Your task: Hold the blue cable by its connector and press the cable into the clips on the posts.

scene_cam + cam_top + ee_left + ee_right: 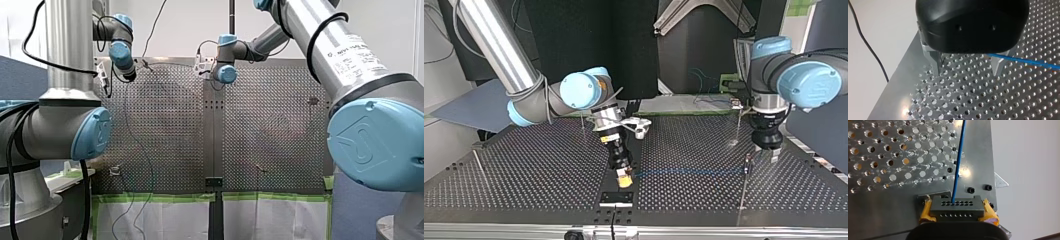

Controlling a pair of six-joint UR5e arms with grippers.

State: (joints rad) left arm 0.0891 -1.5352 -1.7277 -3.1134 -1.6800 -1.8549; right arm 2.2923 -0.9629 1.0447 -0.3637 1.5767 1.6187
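In the top view my right arm comes in from the upper left, and my right gripper sits low at the frame's centre, tilted down toward the perforated table. The right wrist view shows it clamped on the grey connector, with the yellow pads pressing on the block's two ends. The blue cable leaves one of the holes in the connector's face and runs straight ahead of the gripper over the holed plate.

In the top view the blue cable stretches level from that gripper toward the right of the frame, just above the table. It ends at a thin post in the lower right. My left gripper hangs just beside and above the top of that post, pointing straight down from the arm at the upper right.

The left wrist view shows my left gripper spread wide, its metal fingers well above the plate with nothing between their tips. The cable comes out from under the gripper's black body and crosses at the other finger. Whether it touches that finger cannot be told.
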